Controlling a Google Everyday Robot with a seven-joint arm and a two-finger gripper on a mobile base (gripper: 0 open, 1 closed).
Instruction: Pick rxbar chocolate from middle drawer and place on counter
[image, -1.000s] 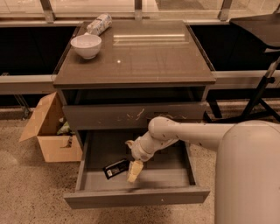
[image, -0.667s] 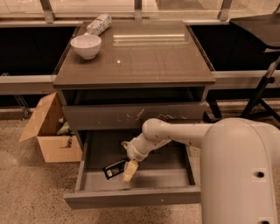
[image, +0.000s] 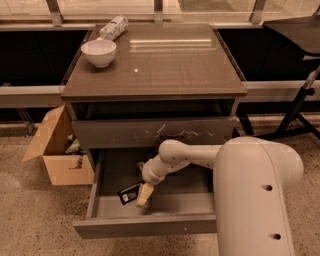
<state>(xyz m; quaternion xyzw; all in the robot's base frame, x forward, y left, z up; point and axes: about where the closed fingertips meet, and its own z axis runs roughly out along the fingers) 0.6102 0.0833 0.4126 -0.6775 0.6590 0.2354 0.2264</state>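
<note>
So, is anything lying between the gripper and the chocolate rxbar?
Nothing. In the camera view the gripper hangs inside the open middle drawer, at the right edge of the rxbar chocolate; no other item sits between them. Whether they touch, I cannot tell.

Arm (image: 200, 155) showing smooth off-white tubular shell, rounded joint bulging at bend. Big link (image: 255, 195) in foreground looking like fat white cylinder with domed top, carrying two small dark round dots on side. Pincer (image: 144, 194) showing pale tan, sitting inside middle drawer (image: 150, 225).
</note>
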